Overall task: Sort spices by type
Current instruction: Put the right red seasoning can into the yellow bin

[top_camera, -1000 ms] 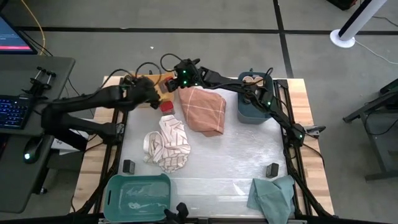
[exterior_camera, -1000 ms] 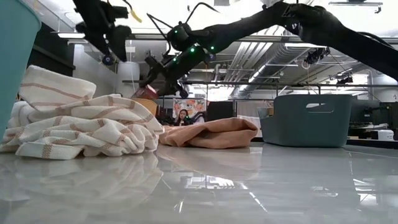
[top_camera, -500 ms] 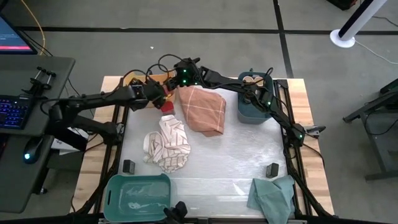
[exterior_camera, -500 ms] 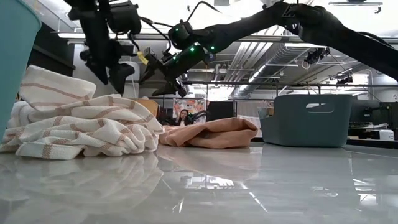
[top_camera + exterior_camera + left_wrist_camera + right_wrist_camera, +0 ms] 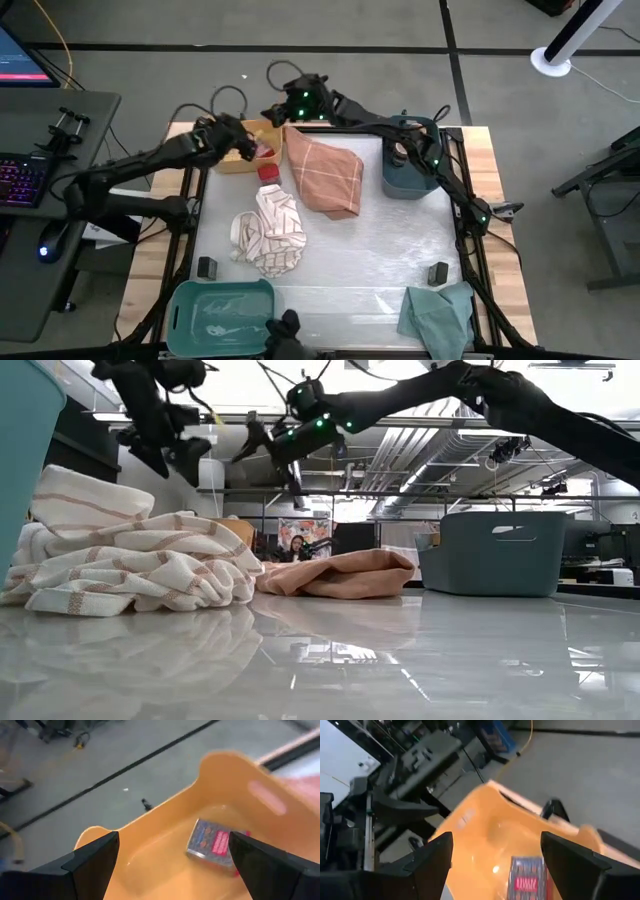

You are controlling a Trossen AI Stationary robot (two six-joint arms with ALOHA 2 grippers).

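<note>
My left fingers [image 5: 172, 865] hang spread and empty above the yellow bin [image 5: 238, 158] at the far left corner of the counter [image 5: 370, 250]. My right fingers [image 5: 495, 865] are also parted and hold nothing, poised over the same bin from the far side.

One boxy spice pack [image 5: 212, 844] lies flat on the bin floor, near the wall on the counter side. Its face is printed grey-blue with a red panel, and its corners look square and undented. A second spice container [image 5: 267, 172], with a red top, stands on the counter just outside the bin, beside the striped cloth [image 5: 268, 228]. Two small black blocks [image 5: 207, 267] sit well apart near the front edge, the other one [image 5: 437, 272] at the right side.

Judgement: one red type is binned, and the red-topped container outside is the likely next pick. To do it well, only one arm should work at this corner; both wrists are crowded over the bin and could collide. I should lift clear of the bin wall, descend straight over the red top, and close on its flat sides, keeping the cloth out of the grip
</note>
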